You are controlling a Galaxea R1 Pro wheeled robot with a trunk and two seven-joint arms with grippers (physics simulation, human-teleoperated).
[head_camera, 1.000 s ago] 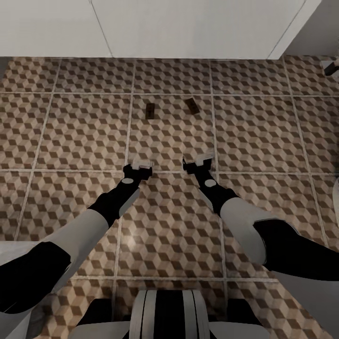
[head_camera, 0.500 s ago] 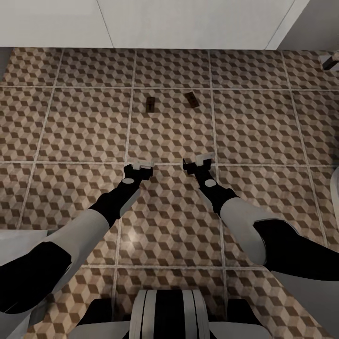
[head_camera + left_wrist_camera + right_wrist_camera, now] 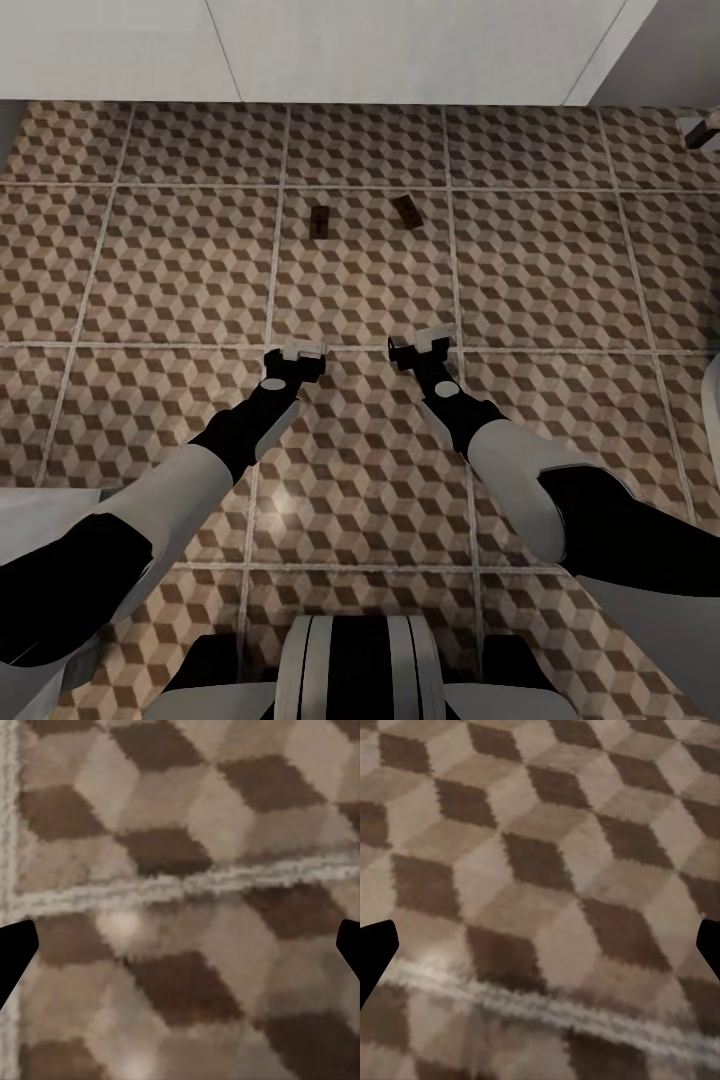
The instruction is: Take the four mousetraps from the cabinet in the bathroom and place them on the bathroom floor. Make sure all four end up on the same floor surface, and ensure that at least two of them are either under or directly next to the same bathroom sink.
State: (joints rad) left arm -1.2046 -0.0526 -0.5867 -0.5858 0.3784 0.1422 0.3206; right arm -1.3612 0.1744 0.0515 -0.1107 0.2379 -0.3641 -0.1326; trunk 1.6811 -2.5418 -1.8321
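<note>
Brown wooden mousetraps, two of them, lie on the bathroom floor [image 3: 560, 280] ahead of you, the left mousetrap [image 3: 319, 221] and the right mousetrap [image 3: 407, 211] near each other on one cube-patterned tile close to the white wall [image 3: 400, 50]; your left gripper [image 3: 299, 352] and right gripper [image 3: 424, 346] hover low over the tiles short of them, both spread wide in the wrist views with nothing between the fingers; no sink is in sight, so you risk counting these as placed wrongly; rolling forward carelessly could drive the base over the traps or knock them across the grout lines.
</note>
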